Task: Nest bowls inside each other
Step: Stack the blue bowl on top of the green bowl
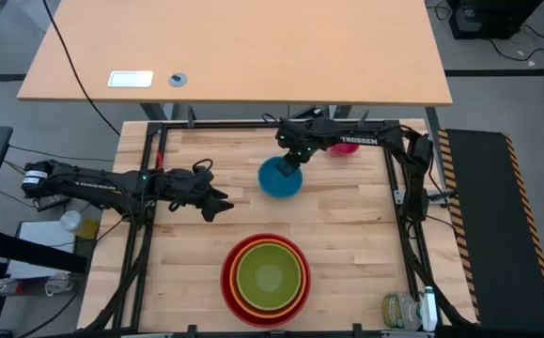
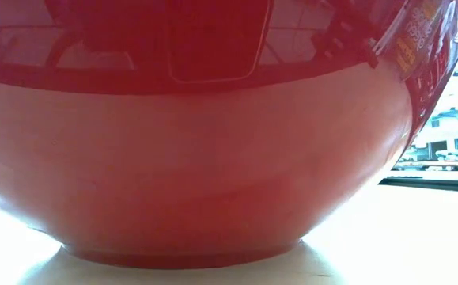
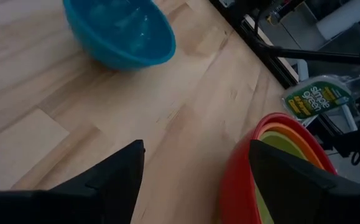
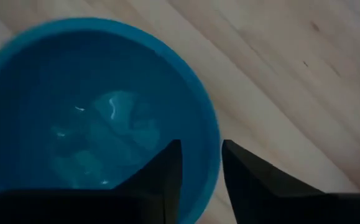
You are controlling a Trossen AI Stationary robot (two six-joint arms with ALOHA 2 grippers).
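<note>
Red bowl [image 2: 213,158] up close already holds orange [image 1: 236,282] and green bowls [image 1: 270,273]; right gripper [image 4: 199,165], jaws parted, straddles the blue bowl's [image 4: 92,106] rim; pink bowl [image 1: 345,145] waits; left gripper [image 3: 195,168] spread, empty.

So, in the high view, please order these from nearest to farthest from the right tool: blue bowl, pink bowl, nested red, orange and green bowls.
1. The round blue plastic bowl, directly under the right tool, whose fingers straddle its rim.
2. The small magenta pink plastic bowl, beside the right arm at the table's far edge.
3. The lime green bowl nested in the orange bowl and red bowl, at the near edge.
</note>
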